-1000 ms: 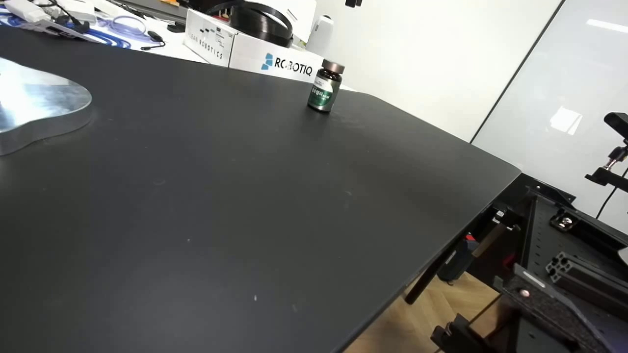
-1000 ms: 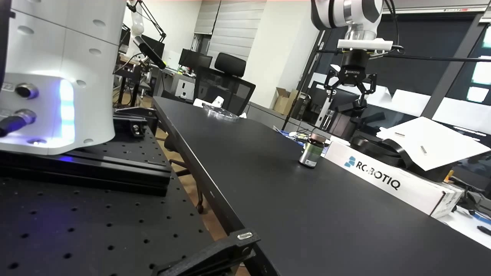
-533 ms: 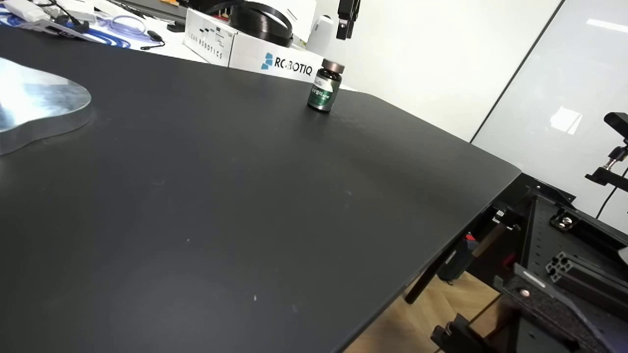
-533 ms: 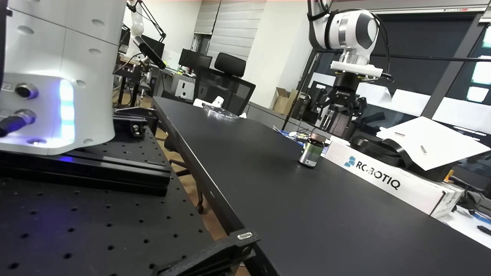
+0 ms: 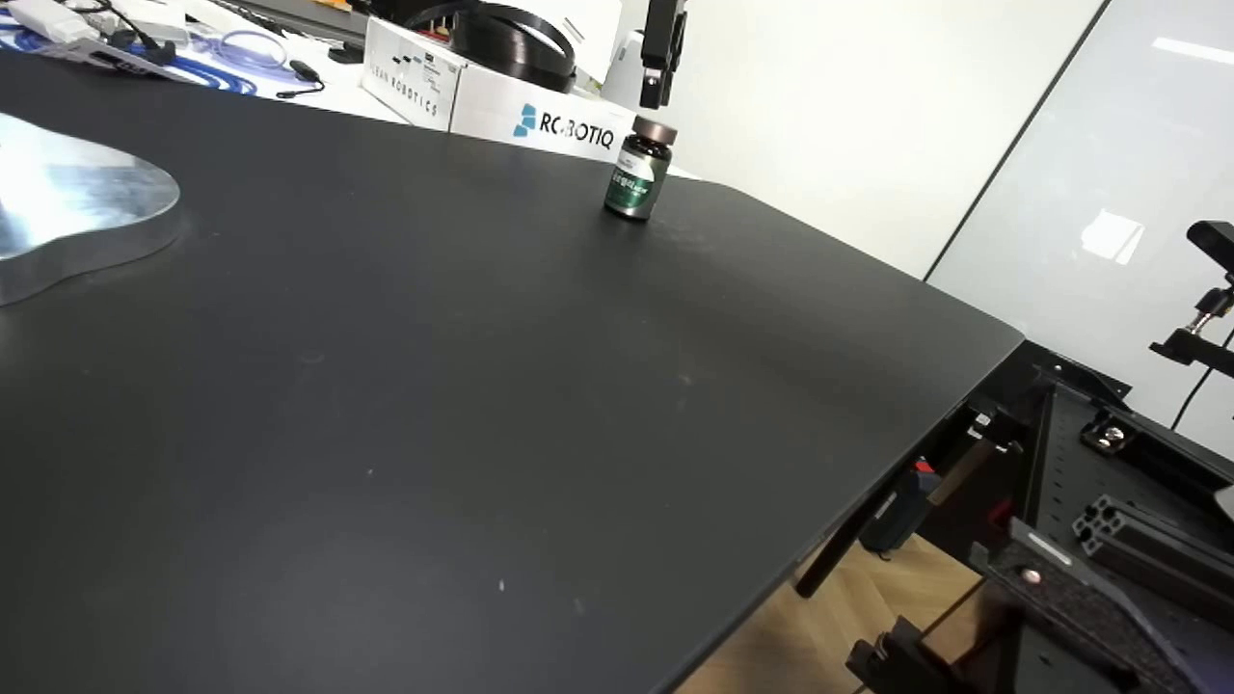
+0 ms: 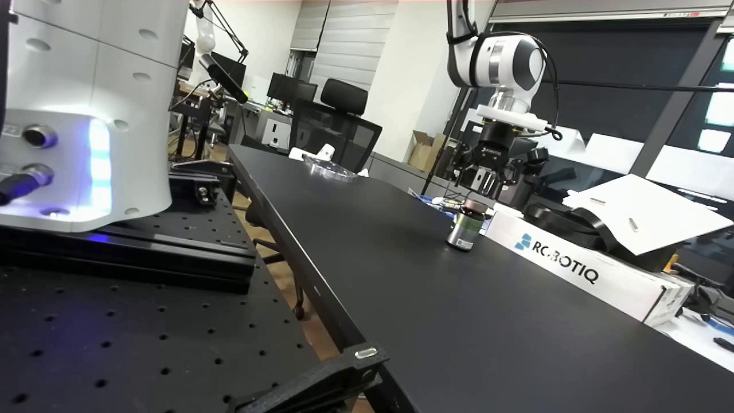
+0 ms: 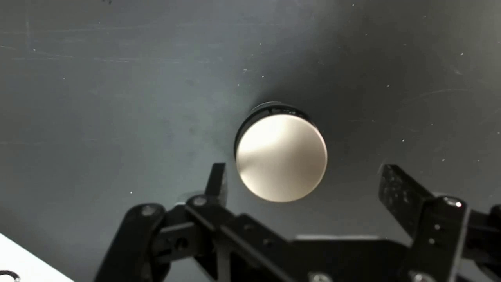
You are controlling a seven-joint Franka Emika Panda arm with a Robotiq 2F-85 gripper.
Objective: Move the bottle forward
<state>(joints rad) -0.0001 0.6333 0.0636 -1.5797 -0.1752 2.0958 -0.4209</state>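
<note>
The dark bottle with a green label band and brownish metallic cap stands upright on the black table in both exterior views. In the wrist view its round cap (image 7: 282, 158) shows from above, with a sliver of dark body behind it. My gripper (image 7: 303, 170) is open and empty, fingers apart to either side of the cap and short of it. The cap lies closer to the left finger. In the exterior views the gripper (image 6: 479, 184) hangs above the bottle; one finger (image 5: 656, 89) shows just over the cap.
A white Robotiq box (image 5: 540, 116) stands behind the bottle along the table's edge and also shows in an exterior view (image 6: 565, 261). A shiny silver object (image 5: 87, 193) lies on the table. The table's edge (image 5: 848, 520) drops off beside a black perforated bench (image 6: 143, 344).
My gripper has come down over the last second, from well above the table to just above the bottle. The bottle has not moved.
</note>
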